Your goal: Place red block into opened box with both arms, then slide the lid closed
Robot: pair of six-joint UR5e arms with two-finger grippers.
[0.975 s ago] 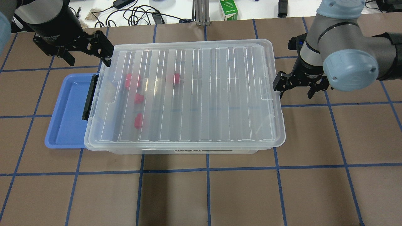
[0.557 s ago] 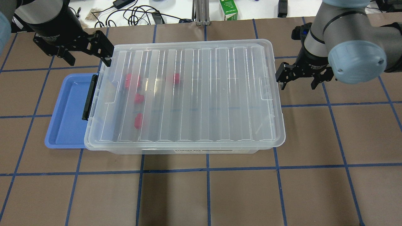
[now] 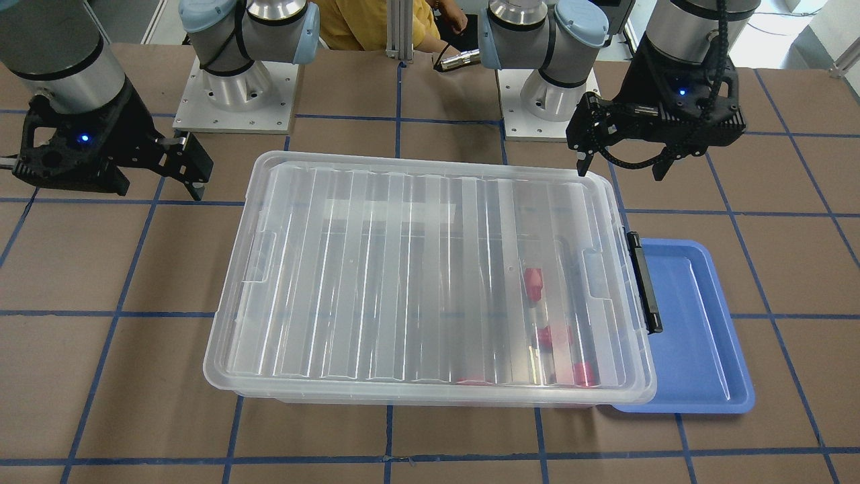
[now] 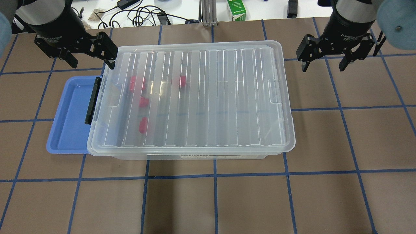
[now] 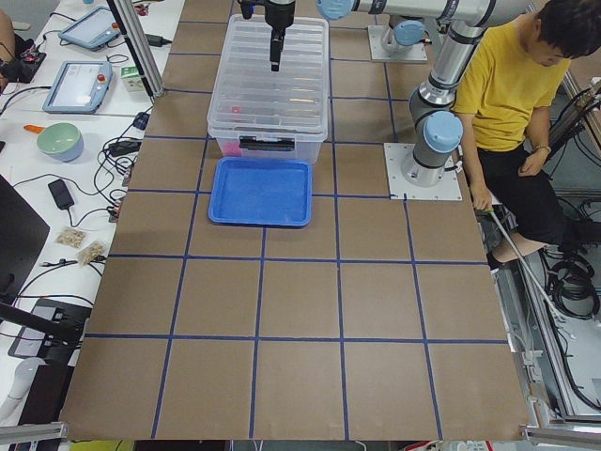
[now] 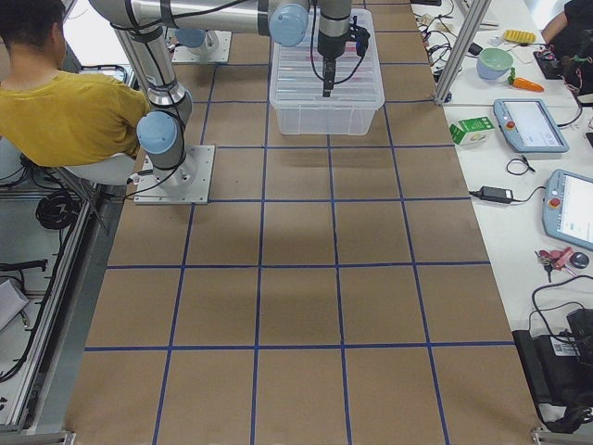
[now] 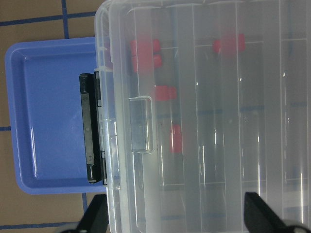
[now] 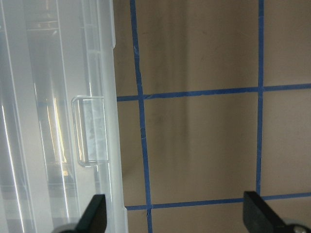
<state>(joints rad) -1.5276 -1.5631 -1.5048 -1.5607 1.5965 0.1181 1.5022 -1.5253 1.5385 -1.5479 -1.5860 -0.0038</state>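
The clear box point(image 4: 211, 156) stands mid-table with the ribbed lid point(image 4: 208, 97) lying over its whole top. Several red blocks point(image 4: 143, 102) show blurred through the lid near the end with the black latch point(image 4: 92, 100); they also appear as red blocks point(image 7: 164, 92) in the left wrist view. My left gripper point(image 4: 90, 58) hangs open and empty at the box's back left corner, seen on the right from the front. My right gripper point(image 4: 323, 67) is open and empty, off the lid's right end over bare table, and appears on the left from the front.
A blue tray point(image 4: 70, 117) lies against the latch end, partly under the box. Cables and a green carton point(image 4: 236, 9) sit beyond the table's far edge. A person in yellow point(image 5: 512, 85) sits beside the arm bases point(image 3: 232, 101).
My right gripper has drawn away from the lid's right edge, moving toward the back of the table and a little to the right. The left gripper, lid and blocks have not moved.
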